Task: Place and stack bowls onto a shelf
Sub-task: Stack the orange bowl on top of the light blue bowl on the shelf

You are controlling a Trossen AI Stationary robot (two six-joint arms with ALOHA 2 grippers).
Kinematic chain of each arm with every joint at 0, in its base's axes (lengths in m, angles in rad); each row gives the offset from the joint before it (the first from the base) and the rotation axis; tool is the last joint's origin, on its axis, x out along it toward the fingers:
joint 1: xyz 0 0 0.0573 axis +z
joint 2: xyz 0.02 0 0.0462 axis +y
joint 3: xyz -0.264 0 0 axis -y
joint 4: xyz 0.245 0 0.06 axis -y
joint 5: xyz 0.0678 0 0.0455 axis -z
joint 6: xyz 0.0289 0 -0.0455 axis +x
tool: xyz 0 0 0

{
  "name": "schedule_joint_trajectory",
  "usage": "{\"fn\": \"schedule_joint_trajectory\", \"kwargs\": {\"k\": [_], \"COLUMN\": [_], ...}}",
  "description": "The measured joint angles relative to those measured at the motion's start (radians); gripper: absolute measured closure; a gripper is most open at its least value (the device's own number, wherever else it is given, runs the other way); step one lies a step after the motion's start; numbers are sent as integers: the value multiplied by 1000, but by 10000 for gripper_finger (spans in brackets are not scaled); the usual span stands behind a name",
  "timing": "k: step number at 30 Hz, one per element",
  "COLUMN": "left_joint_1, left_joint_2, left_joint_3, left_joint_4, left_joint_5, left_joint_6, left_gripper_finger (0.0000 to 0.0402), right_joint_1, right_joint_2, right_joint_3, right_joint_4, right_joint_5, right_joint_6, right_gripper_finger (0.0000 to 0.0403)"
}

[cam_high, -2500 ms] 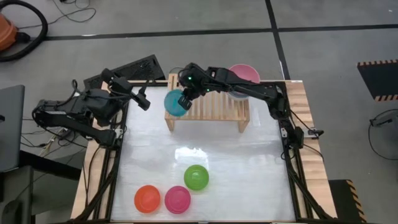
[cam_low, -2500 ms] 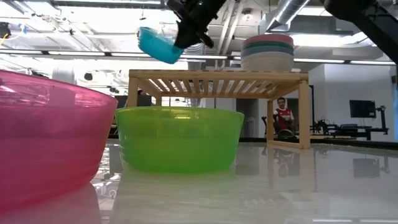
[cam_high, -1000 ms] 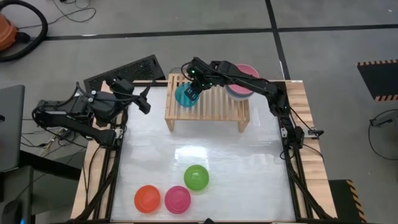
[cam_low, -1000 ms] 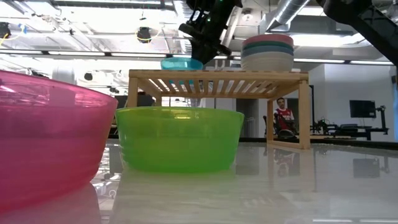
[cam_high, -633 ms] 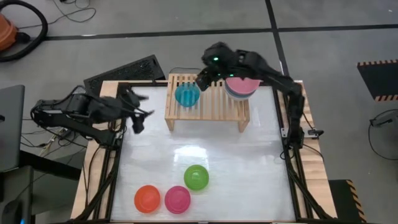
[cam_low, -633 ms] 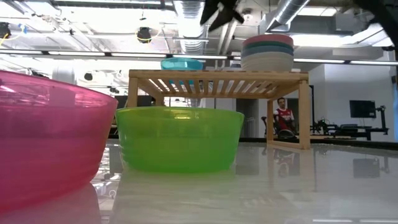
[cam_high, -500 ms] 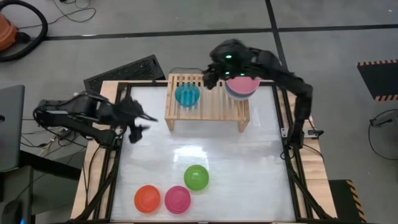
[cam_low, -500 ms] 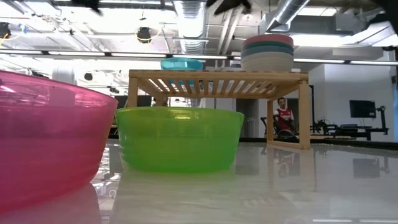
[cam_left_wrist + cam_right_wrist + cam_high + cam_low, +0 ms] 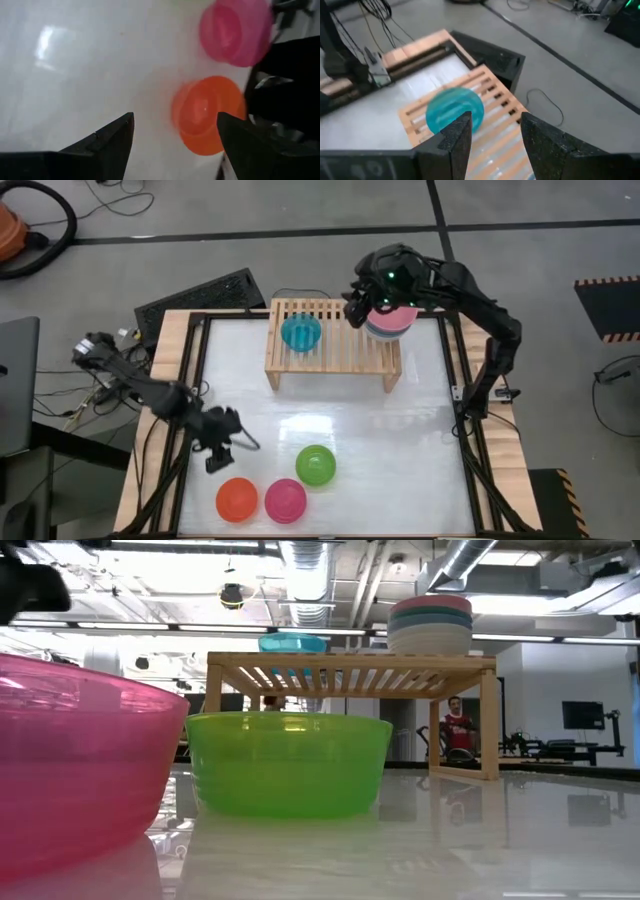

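Observation:
A cyan bowl point(image 9: 301, 332) sits upright on the slatted top of the light-wood shelf point(image 9: 340, 358), toward its left end; it also shows in the right wrist view point(image 9: 454, 109). A stack of larger bowls point(image 9: 392, 322), pink on top, stands on the shelf's right end. Green point(image 9: 316, 465), red-orange point(image 9: 237, 499) and magenta point(image 9: 286, 500) bowls rest on the table near its front edge. My right gripper point(image 9: 352, 305) hangs open above the shelf, between the cyan bowl and the stack. My left gripper point(image 9: 215, 460) is open and points down just left of and above the red-orange bowl point(image 9: 207, 120).
A black box point(image 9: 200, 295) lies beyond the table's far left corner. The table's wooden frame point(image 9: 175, 370) runs along both sides. The low view shows the green bowl point(image 9: 290, 762) and the magenta bowl point(image 9: 80, 760) close up, with the shelf point(image 9: 350, 665) behind them.
My right gripper has let go of the cyan bowl, which stays on the shelf, and has risen and moved toward the stack on the right. My left gripper has swung from the table's far left down toward the near edge, turning as it came close to the red-orange bowl.

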Motion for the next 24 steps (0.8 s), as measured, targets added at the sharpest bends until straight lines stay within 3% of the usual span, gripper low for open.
{"fn": "schedule_joint_trajectory", "kwargs": {"k": [6, 24], "left_joint_1": [-138, -289], "left_joint_2": [103, 436], "left_joint_3": [-5, -4], "left_joint_4": [6, 202], "left_joint_5": [-101, -64], "left_joint_6": [-106, -180], "left_gripper_finger": [132, 133], "right_joint_1": [-2, 5], "right_joint_2": [18, 11], "right_joint_3": [-1, 0], "right_joint_4": [-37, -54], "right_joint_5": [-3, -11], "right_joint_6": [-10, -11], "right_gripper_finger": [209, 209]}}
